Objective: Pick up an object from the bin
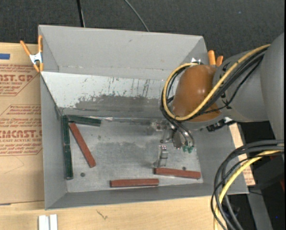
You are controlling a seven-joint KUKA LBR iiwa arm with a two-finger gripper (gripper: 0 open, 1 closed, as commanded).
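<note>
The gripper hangs, seemingly just above a red-brown stick at the bin's five o'clock, long axis running nine to three; whether it is open or closed cannot be told.

Orange wrist cover is hiding the bin at its right rear corner. Arm is running off the right edge. Small green bit beside the gripper is staying too small to identify.
</note>
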